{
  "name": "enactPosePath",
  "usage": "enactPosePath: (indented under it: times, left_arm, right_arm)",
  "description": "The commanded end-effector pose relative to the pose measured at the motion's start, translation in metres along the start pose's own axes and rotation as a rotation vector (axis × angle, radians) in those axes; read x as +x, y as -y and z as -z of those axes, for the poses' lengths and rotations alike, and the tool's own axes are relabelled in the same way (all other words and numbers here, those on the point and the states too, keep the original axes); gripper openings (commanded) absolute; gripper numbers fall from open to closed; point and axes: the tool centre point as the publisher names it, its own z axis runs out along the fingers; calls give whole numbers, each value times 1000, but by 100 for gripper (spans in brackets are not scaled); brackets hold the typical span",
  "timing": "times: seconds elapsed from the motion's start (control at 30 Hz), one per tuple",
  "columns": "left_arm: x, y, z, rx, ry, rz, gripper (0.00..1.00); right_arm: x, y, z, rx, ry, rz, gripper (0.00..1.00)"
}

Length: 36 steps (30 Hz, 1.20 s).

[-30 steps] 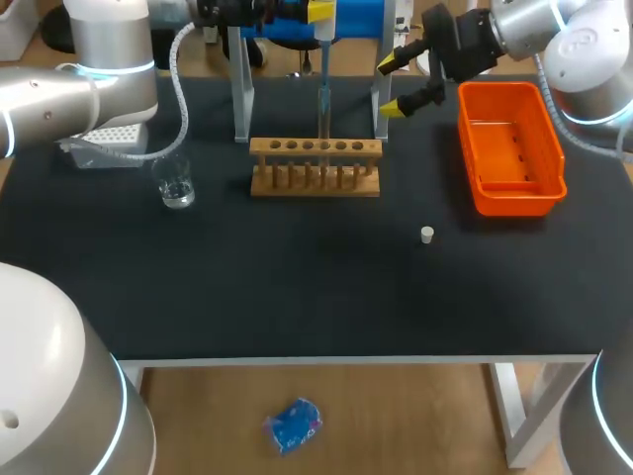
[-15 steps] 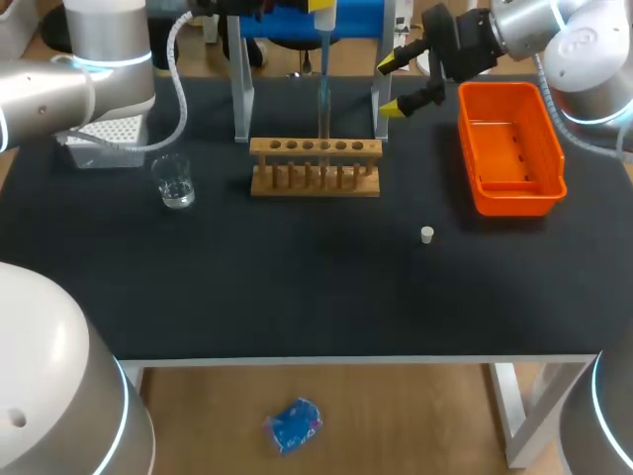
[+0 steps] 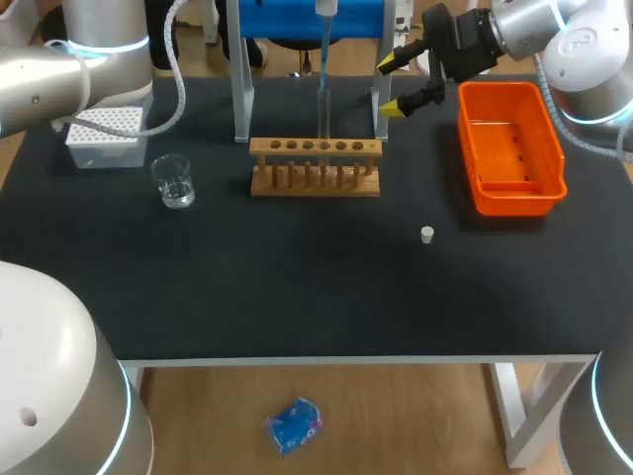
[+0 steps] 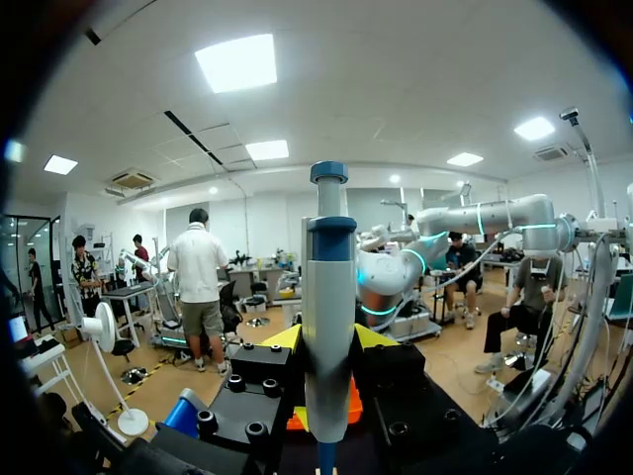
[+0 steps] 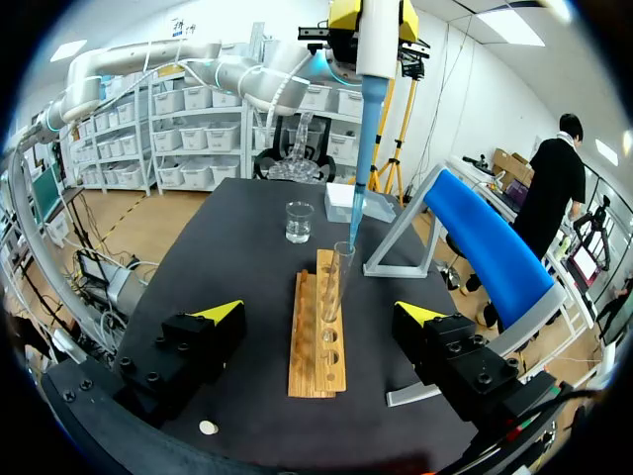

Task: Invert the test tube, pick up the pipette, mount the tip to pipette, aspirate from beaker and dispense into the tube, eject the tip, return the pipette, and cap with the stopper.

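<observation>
Left wrist view: the left jaws are closed on the pipette (image 4: 328, 327). A yellow-tipped finger (image 4: 282, 338) presses on each side of its grey body, which stands upright between them.

In the right wrist view the pipette's blue tip (image 5: 366, 158) hangs straight down over the test tube (image 5: 339, 287). Its end is right at the tube's mouth; whether it is inside I cannot tell. The tube stands upright in one of the middle holes of the wooden rack (image 5: 318, 346). The right jaws are spread wide and hold nothing. They sit just short of the rack's near end, one finger (image 5: 220, 315) out to each side.

The head view shows the right arm (image 3: 554, 35) coming in from the far right corner, its jaws between the blue stand (image 3: 297, 18) and the orange bin (image 3: 509, 148). The beaker (image 3: 174, 181), with a little clear liquid in it, sits left of the rack, and the white tip box (image 3: 104, 134) is just behind it. The small white stopper (image 3: 426, 235) lies alone on the black table (image 3: 297, 287), in front of the bin and well apart from the rack.
</observation>
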Motion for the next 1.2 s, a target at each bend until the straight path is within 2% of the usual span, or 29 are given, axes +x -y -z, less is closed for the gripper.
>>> enactPosePath:
  times: [0.03, 0.47, 0.6, 0.73, 0.9, 1.2]
  left_arm:
    - [6, 10, 0, -14, 11, -3, 0]
    - [19, 38, -8, -43, 14, -34, 0]
    - [32, 43, -11, -47, 30, -20, 0]
    - [49, 52, -16, -33, 51, -10, 0]
    - [73, 61, -24, -35, 64, -6, 0]
    - [119, 65, -33, -37, 86, -18, 0]
  right_arm:
    - [0, 0, 0, 0, 1, 1, 100]
    - [0, 0, 0, 0, 1, 1, 100]
    - [0, 0, 0, 0, 1, 1, 100]
    - [6, -13, 13, -41, 20, 37, 100]
    - [22, -34, 32, -112, 27, 81, 100]
    - [75, -57, 61, -236, 2, 103, 100]
